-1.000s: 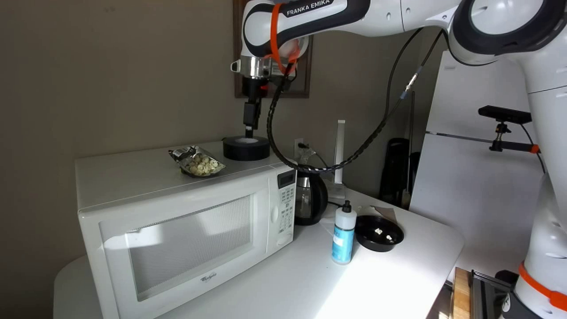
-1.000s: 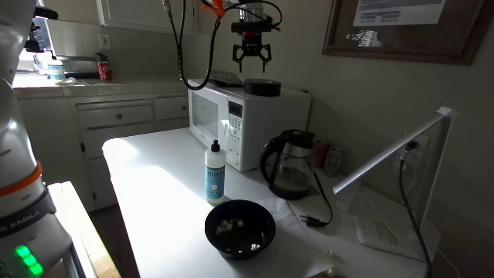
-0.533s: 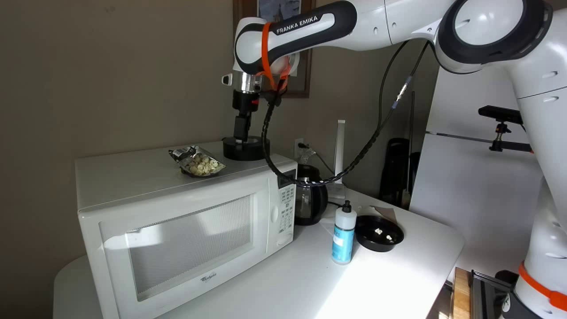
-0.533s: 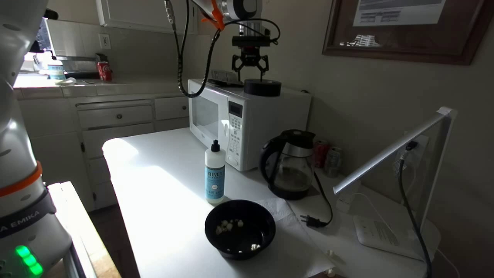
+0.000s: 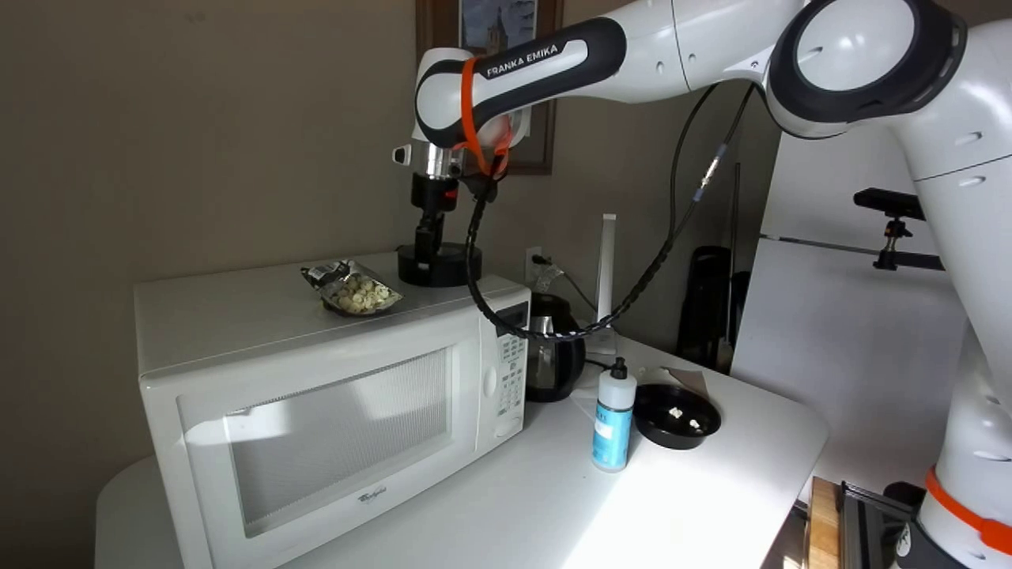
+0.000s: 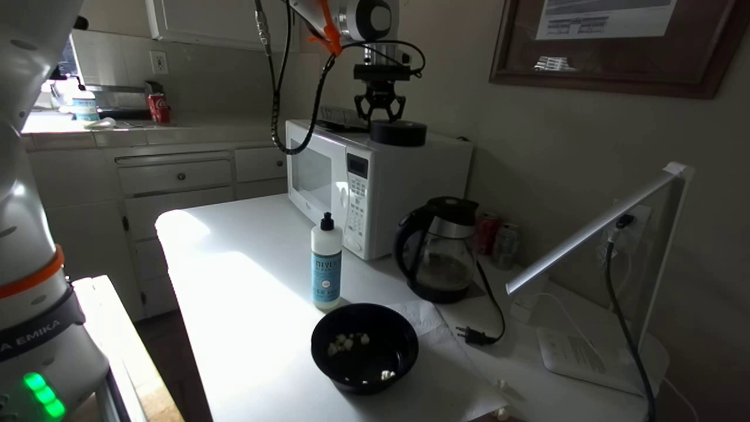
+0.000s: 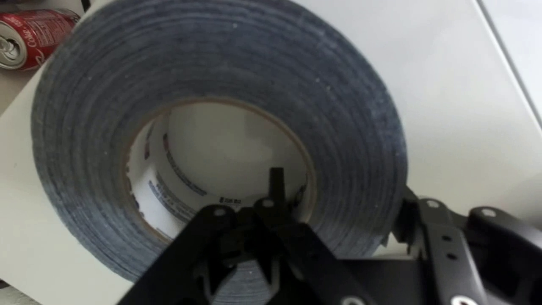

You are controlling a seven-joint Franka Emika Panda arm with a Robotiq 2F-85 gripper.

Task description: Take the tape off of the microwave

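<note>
The tape (image 5: 456,273), a dark thick ring, lies flat on top of the white microwave (image 5: 229,316); both also show in both exterior views. My gripper (image 6: 381,117) is down over the ring's edge, pointing downward. In the wrist view the tape (image 7: 211,55) fills much of the picture. The gripper (image 7: 338,199) straddles its wall: an inner finger (image 7: 277,182) reaches into the hole, and the outer finger's pad (image 7: 405,216) is against or very near the outer side. The jaws stand partly closed; whether the inner finger presses the core is unclear.
A silver bag of pale bits (image 5: 360,292) lies beside the tape on the microwave. On the table stand a glass kettle (image 6: 442,252), a soap bottle (image 6: 326,269), a black bowl (image 6: 364,351) and a white lamp (image 6: 592,231). The wall is close behind. A cable (image 5: 545,335) loops under the arm.
The gripper has come down from above the tape to straddle its wall, and its jaws have drawn much closer together. The tape has not visibly moved.
</note>
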